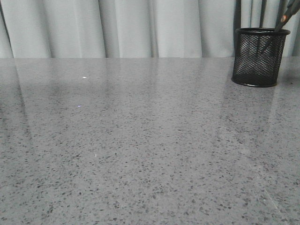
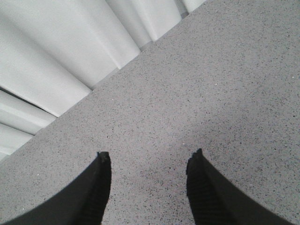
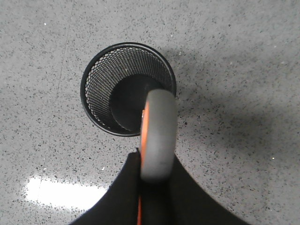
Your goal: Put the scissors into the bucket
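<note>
Nearest the right wrist camera, the right end effector [image 3: 152,187] is pinching the scissors [image 3: 158,136] between its two dark fingers, the grey handle loop with its orange inner lining standing up toward the lens. The blades are pointing down into the mouth of the bucket [image 3: 93,93], whose mesh wall and solid dark base are showing around the loop; how deep the blades are reaching is hidden by the handle itself. Only this view is looking down inside the bucket, and nothing but the scissors is showing in it.

In the left wrist view the left end effector [image 2: 149,171] is hanging half open over bare speckled bench [image 2: 211,84], gripping nothing, with pale curtain folds [image 2: 56,51] running along the far edge.

The front view is showing neither end effector clearly. There the bucket [image 1: 259,57] is standing upright at the far right of the bench [image 1: 140,150], before the curtain [image 1: 122,28], and a thin slice of the scissors [image 1: 284,19], grey with an orange streak, is rising from its rim and getting cut off by the picture's edge
</note>
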